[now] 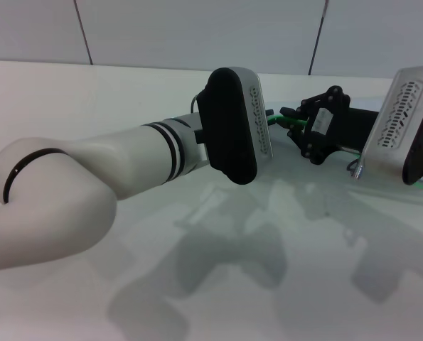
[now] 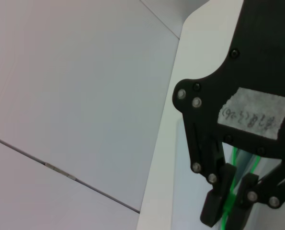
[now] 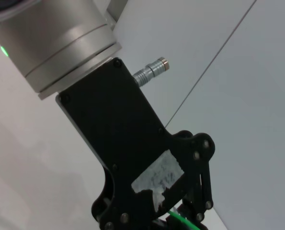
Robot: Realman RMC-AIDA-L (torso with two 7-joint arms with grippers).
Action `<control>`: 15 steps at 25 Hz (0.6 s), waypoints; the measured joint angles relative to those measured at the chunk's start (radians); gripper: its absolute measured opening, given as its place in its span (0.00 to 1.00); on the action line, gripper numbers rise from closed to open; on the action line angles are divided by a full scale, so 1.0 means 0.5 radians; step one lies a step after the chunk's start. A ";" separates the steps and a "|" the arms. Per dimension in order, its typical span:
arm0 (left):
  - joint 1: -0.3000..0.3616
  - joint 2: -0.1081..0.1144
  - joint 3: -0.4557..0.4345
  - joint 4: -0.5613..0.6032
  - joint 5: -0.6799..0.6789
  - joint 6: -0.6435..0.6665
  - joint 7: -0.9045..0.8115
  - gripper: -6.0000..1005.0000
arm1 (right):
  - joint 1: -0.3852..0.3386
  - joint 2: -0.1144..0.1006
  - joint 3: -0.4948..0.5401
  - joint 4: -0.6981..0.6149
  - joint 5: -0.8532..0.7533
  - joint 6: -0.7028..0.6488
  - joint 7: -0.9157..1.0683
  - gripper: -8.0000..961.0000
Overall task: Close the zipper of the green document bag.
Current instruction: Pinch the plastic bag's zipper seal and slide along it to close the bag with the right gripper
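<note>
**ZIPPER CLOSURE: HANDLING NOTES AND PARTS COUNT**

**Location.** The zipper [image 1: 279,121] shows as a short green run in the gap between the two arms, centre-right and far across the tabletop [image 1: 90,92]. A second green trace lies at the right edge, below the right arm. The clear sheet of the bag cannot be made out against the white surface, so its outline and lie are not stated. The slider tab is not visible in any view.

**Tool state.**
- Right tool [image 2: 227,214]: narrow. The green strip passes between its fingers [image 2: 214,211], which reads as a pinch on the zipper.
- Left tool [image 3: 188,215]: it is next to the same green strip. Its opening is narrow. In the head view the arm's own wrist housing hides it.

**Handling (judgement).**
- The bag is probably light, thin and limp, and will buckle if pushed along its length.
- Its plastic is probably slick, so a grip on the sheet alone may slip.
- Take hold on the zipper strip, which is the stiffest part. One tool anchors the strip and the other pulls the slider (once located), keeping the strip taut between them.
- Pull along the strip, not across it.

**Count.**
- Bag: 1
- Zipper: 1
- Slider tabs in view: 0
- Tools: 2
</note>
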 joint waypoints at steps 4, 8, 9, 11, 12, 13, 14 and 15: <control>0.001 0.000 0.000 0.000 0.000 0.001 0.000 0.06 | -0.001 0.000 0.001 0.001 0.001 0.000 0.003 0.10; 0.009 0.000 -0.010 0.001 0.002 0.001 0.002 0.06 | -0.008 -0.001 0.008 0.007 0.001 0.000 0.003 0.10; 0.017 0.000 -0.016 0.004 0.005 0.001 0.003 0.06 | -0.011 -0.002 0.012 0.012 0.001 0.000 0.003 0.11; 0.046 0.000 -0.030 0.023 0.020 -0.003 0.006 0.06 | -0.014 -0.003 0.027 0.032 0.001 0.001 0.004 0.11; 0.067 0.000 -0.039 0.041 0.035 -0.003 0.006 0.06 | -0.014 -0.004 0.036 0.042 0.001 0.004 0.004 0.12; 0.096 0.000 -0.055 0.068 0.058 -0.003 0.007 0.06 | -0.014 -0.005 0.043 0.050 0.001 0.008 0.004 0.12; 0.132 0.000 -0.071 0.097 0.084 -0.001 0.008 0.06 | -0.016 -0.005 0.052 0.059 0.001 0.013 0.004 0.13; 0.165 0.000 -0.088 0.127 0.107 0.001 0.009 0.06 | -0.019 -0.006 0.067 0.072 0.000 0.018 0.004 0.13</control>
